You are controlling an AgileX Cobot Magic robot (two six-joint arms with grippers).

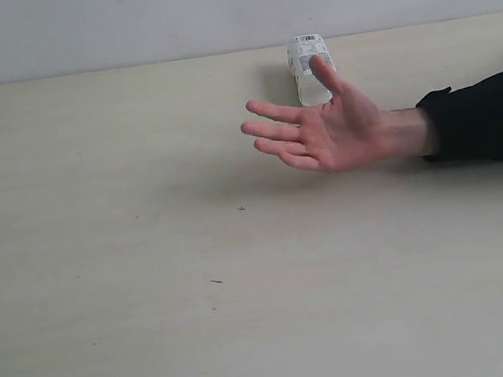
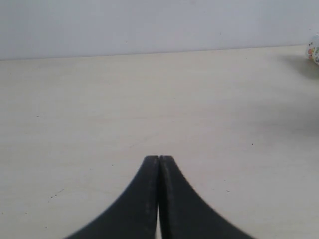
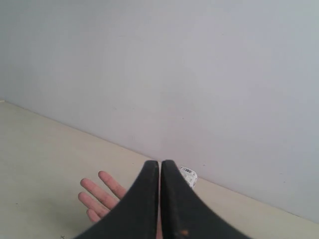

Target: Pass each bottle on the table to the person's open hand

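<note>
One bottle [image 1: 311,70], clear with a white barcode label, rests near the far edge of the table [image 1: 153,280], just behind the person's open hand [image 1: 326,131]. That hand hovers palm up, fingers spread, and holds nothing. Neither gripper shows in the exterior view. My right gripper [image 3: 160,162] is shut and empty, raised in front of the hand [image 3: 99,196], with the bottle [image 3: 189,175] peeking past its fingers. Low over bare table, my left gripper [image 2: 159,158] is shut on nothing. A sliver of a white-labelled bottle [image 2: 314,49] shows at that view's edge.
A pale wall [image 1: 126,22] rises right behind the table's far edge. The person's black sleeve [image 1: 482,115] reaches in from the right. A few tiny dark specks [image 1: 241,208] dot the beige tabletop.
</note>
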